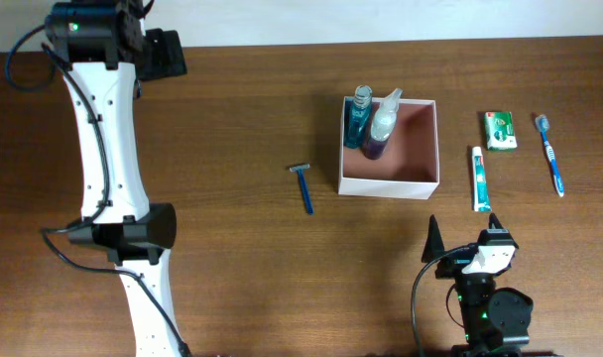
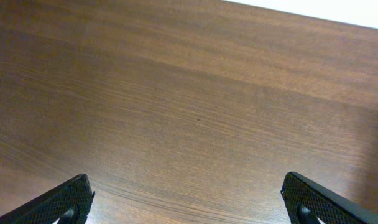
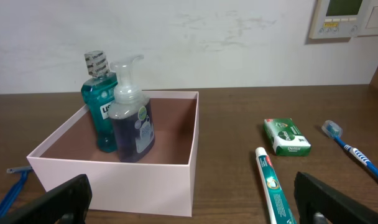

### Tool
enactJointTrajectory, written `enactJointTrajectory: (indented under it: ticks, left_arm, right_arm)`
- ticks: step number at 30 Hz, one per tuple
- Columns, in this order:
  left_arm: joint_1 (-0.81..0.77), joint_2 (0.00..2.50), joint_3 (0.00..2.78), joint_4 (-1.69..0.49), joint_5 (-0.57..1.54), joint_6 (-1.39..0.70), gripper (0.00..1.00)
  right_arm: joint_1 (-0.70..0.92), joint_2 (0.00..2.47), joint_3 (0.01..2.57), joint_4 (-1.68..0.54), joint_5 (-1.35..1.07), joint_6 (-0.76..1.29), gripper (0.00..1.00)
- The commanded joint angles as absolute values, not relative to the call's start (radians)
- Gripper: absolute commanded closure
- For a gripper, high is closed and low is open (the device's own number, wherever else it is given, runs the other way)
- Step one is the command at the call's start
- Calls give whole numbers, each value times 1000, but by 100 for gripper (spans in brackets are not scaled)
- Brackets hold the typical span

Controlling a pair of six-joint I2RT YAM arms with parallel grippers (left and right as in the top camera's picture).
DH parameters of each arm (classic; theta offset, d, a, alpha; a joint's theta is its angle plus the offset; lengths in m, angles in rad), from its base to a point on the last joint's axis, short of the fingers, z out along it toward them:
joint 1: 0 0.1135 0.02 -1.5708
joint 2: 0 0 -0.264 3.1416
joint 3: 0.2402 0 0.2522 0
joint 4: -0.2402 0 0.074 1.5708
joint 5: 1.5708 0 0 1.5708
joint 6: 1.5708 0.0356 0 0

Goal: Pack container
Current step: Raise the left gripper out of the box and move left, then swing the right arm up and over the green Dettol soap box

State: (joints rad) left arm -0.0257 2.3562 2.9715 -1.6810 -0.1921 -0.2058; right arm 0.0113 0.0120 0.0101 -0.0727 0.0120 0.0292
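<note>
On wooden table [image 1: 232, 129], container [image 3: 114, 180] with teal bottle [image 3: 94, 121], label half-hidden.

Left of the container [image 3: 114, 186], you get only a piece of the blue razor [image 3: 15, 185] before the frame's edge cuts it. The container's near wall doesn't hide the bases of the teal bottle [image 3: 99, 106] and the pump bottle [image 3: 132, 118]. Right of it, the toothpaste tube [image 3: 273, 190] runs off the bottom edge and the toothbrush [image 3: 357, 154] off the right. The green packet's [image 3: 287, 137] print is too small to read.

Teal bottle [image 3: 97, 115] label: partial "LIS"; other print illegible.
</note>
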Motion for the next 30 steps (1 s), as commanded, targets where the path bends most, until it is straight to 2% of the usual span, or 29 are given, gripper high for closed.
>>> enactJointTrajectory:
  ticks: [1, 16, 21, 23, 27, 30]
  left_arm:
    - [-21, 2341, 2902, -1652, -208, -216, 1]
    - [-21, 2341, 2795, -1628, -207, -215, 1]
    - [-21, 2341, 2795, -1628, -207, -215, 1]
    - [-21, 2341, 2795, -1628, -207, -216, 1]
    - [-21, 2341, 2795, -1628, -207, -215, 1]
    - [-21, 2341, 2795, -1628, -207, -215, 1]
  right_arm:
    - [19, 4, 6, -80, 7, 30, 1]
    - [20, 7, 6, -80, 10, 31, 1]
    - [20, 7, 6, -36, -46, 130, 1]
    - [20, 7, 6, 21, -72, 168, 1]
    - [19, 7, 11, 300, -95, 172, 1]
    - [15, 10, 64, 355, -89, 126, 1]
